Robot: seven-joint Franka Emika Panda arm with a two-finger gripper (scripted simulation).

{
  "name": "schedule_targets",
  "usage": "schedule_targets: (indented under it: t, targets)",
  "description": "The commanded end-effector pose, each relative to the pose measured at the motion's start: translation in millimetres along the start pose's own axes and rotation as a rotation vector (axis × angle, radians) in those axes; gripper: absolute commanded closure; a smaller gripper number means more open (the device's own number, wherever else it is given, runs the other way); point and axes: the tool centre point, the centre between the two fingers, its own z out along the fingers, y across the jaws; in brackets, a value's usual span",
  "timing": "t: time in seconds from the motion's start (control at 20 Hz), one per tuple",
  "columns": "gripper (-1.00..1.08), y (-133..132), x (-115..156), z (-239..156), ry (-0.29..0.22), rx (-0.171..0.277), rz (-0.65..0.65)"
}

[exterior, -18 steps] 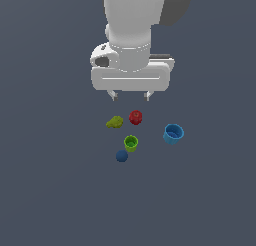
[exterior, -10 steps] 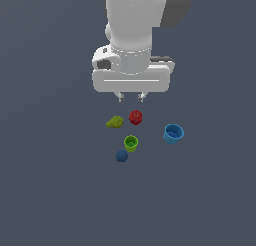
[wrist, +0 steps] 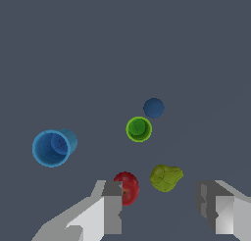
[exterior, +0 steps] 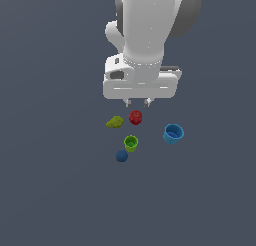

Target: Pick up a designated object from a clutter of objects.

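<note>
The end effector (exterior: 139, 103) hangs high, a bit open, holding nothing — the blue cup (exterior: 173, 134) sits unpicked on the counter (exterior: 50, 190).

you've got smooth plastic-look blue cup (exterior: 173, 134), slight sheen | green cup (exterior: 131, 143) same finish | dark blue ball (exterior: 121, 156) matt | red fruit (exterior: 135, 117) glossy | yellow-green piece (exterior: 115, 122) lumpy | claw (exterior: 138, 102) smooth matt white-grey | counter (exterior: 50, 190) flat matt grey
</note>
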Motion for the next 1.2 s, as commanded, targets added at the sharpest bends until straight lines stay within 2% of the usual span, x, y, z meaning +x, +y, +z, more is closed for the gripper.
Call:
schedule_targets:
  t: [0.0,0.35,0.75,0.95,1.15]
  targets:
    - [-0.2,-15.6,1.5,13.2,-0.019,-0.018,-0.04]
    - [-0.2,-84.9,0.3,72.0,-0.096,-0.098,-0.22]
    - [-0.2,-180.3,-25.2,154.7,-0.183,-0.197,-0.481]
    - [-0.2,-210.8,-39.8,182.3,-0.209,-0.226,-0.569]
    - [-0.2,-229.7,-50.8,199.8,-0.224,-0.244,-0.626]
